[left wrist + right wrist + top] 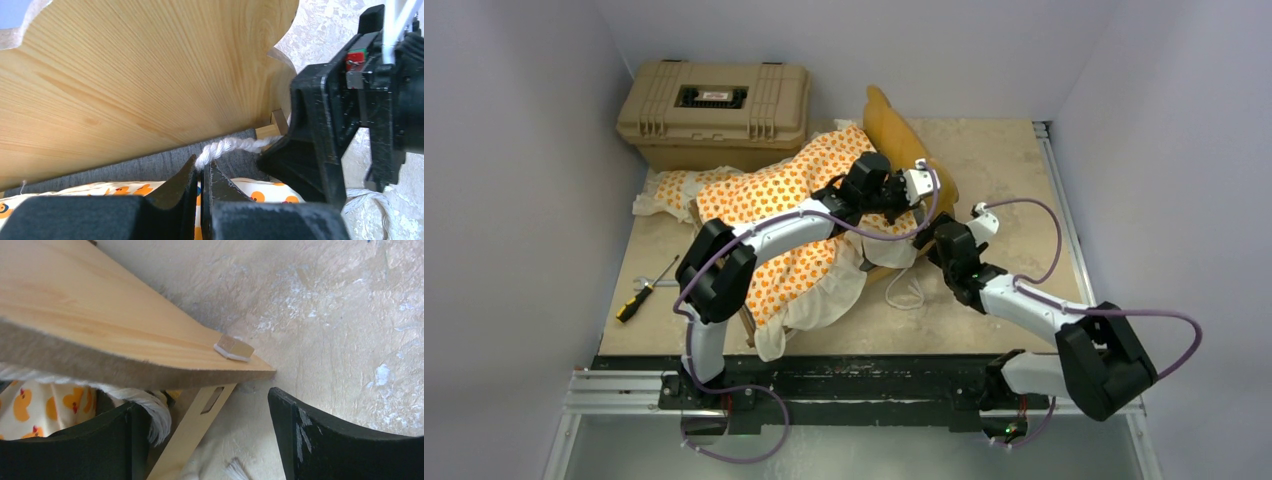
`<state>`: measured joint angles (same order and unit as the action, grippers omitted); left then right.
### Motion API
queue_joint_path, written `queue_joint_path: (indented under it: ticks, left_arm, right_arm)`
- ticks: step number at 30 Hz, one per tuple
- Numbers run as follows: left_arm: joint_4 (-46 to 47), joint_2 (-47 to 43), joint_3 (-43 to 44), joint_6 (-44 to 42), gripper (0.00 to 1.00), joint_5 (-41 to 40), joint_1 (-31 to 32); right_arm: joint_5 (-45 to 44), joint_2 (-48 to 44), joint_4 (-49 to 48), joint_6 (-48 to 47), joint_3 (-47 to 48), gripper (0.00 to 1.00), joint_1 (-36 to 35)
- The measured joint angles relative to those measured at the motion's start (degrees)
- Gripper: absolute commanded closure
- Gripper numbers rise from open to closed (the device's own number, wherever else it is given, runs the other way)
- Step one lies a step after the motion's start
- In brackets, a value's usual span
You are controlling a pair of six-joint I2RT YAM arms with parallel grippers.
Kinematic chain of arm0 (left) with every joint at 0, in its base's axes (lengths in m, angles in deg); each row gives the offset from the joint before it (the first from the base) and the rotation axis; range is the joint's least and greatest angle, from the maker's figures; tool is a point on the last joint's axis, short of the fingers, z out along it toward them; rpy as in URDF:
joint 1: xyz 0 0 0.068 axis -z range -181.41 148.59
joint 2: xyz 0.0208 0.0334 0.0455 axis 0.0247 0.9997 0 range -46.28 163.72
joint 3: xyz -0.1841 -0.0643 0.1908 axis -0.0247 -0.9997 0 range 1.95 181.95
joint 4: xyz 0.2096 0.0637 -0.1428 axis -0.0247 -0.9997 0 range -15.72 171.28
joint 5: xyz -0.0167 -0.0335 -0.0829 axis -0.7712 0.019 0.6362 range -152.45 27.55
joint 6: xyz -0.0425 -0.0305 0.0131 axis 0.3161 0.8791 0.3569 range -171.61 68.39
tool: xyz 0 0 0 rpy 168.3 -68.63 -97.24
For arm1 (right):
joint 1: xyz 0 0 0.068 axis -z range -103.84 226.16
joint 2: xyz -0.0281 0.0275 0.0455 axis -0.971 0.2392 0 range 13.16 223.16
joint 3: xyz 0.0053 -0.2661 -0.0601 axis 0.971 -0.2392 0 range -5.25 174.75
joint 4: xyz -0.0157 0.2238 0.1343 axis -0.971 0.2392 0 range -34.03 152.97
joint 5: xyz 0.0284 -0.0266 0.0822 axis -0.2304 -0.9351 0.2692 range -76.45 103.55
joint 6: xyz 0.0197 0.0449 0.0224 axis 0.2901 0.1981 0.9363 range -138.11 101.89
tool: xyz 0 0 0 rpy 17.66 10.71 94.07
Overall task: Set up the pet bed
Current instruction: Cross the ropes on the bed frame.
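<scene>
The pet bed's light-wood frame point(902, 140) lies tilted at the table's centre, and its scalloped headboard point(140, 85) and grey base point(150, 167) fill the left wrist view. The orange-patterned mattress cushion point(789, 215) is draped over the frame and under my left arm. My left gripper point(202, 167) is shut on a white twisted rope point(230, 146) at the foot of the headboard. My right gripper point(202, 400) stands open beside it at the frame's corner point(250, 371), and the rope's frayed end point(156, 420) hangs against its left finger. No pillow shows.
A tan plastic hard case point(714, 105) stands at the back left. A yellow-handled screwdriver point(646, 292) lies near the left edge. A loose white cord point(906, 295) lies on the table by the right arm. Walls close in on both sides.
</scene>
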<state>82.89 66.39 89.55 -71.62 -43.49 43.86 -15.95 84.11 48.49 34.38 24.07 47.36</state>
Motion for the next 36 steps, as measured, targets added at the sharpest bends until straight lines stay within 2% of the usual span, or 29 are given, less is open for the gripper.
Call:
queue_joint_path:
  ticks: [6,16,28,36]
  left_arm:
    - [0.9,0.0,-2.0,0.1,1.00,0.5,0.0]
    - [1.8,0.0,-5.9,0.1,1.00,0.5,0.0]
    - [3.1,0.0,-6.6,0.2,1.00,0.3,0.0]
    - [3.5,0.0,-6.9,0.2,1.00,0.3,0.0]
  right_arm:
    - [-2.7,3.0,3.2,3.2,2.8,0.14,-0.2]
    - [-4.9,5.8,18.8,8.5,11.6,0.11,-1.2]
    - [-4.0,-4.9,24.7,3.1,16.4,0.09,-1.6]
    - [-6.2,-3.4,27.6,3.1,16.3,0.09,-1.5]
